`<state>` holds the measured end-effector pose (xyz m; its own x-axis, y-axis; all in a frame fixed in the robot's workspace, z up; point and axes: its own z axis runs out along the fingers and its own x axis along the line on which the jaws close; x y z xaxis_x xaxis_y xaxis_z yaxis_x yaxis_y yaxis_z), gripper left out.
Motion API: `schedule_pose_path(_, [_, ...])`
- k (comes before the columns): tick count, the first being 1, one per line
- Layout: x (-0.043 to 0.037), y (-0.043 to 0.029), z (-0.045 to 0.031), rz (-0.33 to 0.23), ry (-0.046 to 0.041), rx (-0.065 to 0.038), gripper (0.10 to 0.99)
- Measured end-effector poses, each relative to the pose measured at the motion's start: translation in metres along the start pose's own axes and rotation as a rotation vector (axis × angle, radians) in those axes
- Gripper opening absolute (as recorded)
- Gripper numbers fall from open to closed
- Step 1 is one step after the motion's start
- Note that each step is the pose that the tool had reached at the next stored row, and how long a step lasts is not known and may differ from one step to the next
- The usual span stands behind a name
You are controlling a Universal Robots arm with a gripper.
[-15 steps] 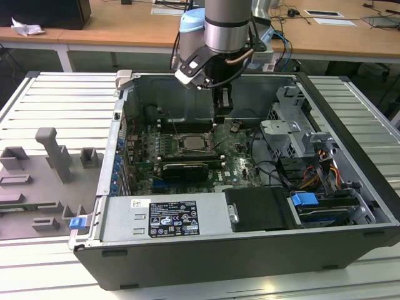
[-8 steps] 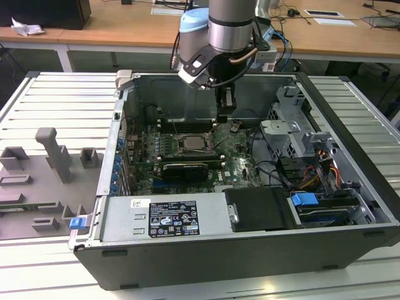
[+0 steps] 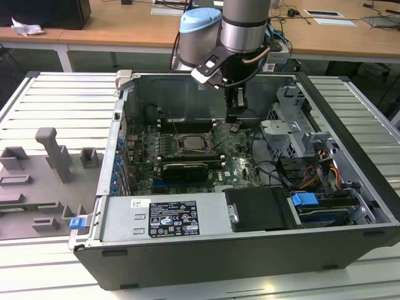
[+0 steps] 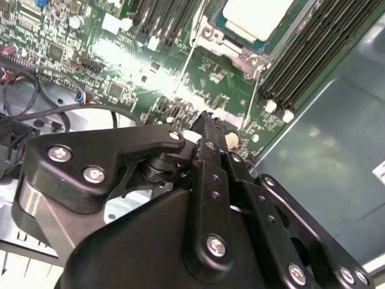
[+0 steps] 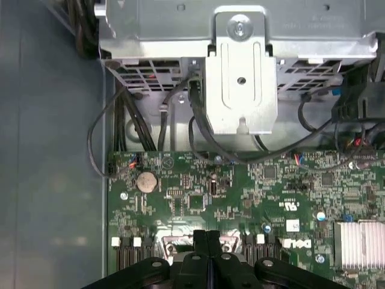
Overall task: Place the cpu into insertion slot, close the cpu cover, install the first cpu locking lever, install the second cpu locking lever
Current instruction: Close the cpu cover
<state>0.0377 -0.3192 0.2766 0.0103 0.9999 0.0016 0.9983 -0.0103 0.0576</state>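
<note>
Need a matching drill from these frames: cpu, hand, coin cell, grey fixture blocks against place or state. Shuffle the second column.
Things:
1. cpu
2. hand
3. coin cell
4. grey fixture blocks

Place or state:
A. outside the case, on the exterior view's left
B. fingers shut together, just over the green board
C. pale metal top facing up, set in the board
D. round and silver, near a corner of the board

Pairs: 1-C, 2-B, 3-D, 4-A
</note>
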Motion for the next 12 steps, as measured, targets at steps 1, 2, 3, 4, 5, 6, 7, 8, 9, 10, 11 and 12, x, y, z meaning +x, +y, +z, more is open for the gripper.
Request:
schedule_pose_path(1, [0.0000, 0.0022, 0.0002, 0.000, 0.0000, 0.001, 0.106])
schedule_pose_path(2, [0.0000, 0.0038, 0.0002, 0.000, 0.0000, 0.001, 0.106])
schedule_pose_path(3, [0.0001, 0.0077, 0.0005, 0.000, -0.0001, 0.002, 0.106])
schedule_pose_path(4, [0.0001, 0.0092, 0.0006, 0.000, -0.0001, 0.002, 0.106])
schedule_pose_path(5, [0.0001, 0.0097, 0.0010, -0.001, 0.0000, 0.002, 0.106])
schedule_pose_path(6, [0.0001, 0.0108, 0.0023, -0.001, 0.0000, 0.003, 0.106])
schedule_pose_path(7, [0.0001, 0.0114, 0.0032, -0.001, 0.0000, 0.003, 0.106])
schedule_pose_path(8, [0.0001, 0.0119, 0.0045, -0.001, 0.0002, 0.004, 0.106])
schedule_pose_path(9, [0.0001, 0.0123, 0.0056, -0.001, 0.0005, 0.005, 0.106])
schedule_pose_path(10, [0.0001, 0.0130, 0.0074, -0.002, 0.0007, 0.007, 0.106])
schedule_pose_path(11, [0.0001, 0.0134, 0.0086, -0.003, 0.0006, 0.008, 0.106])
schedule_pose_path(12, [0.0001, 0.0137, 0.0100, -0.003, 0.0007, 0.009, 0.106])
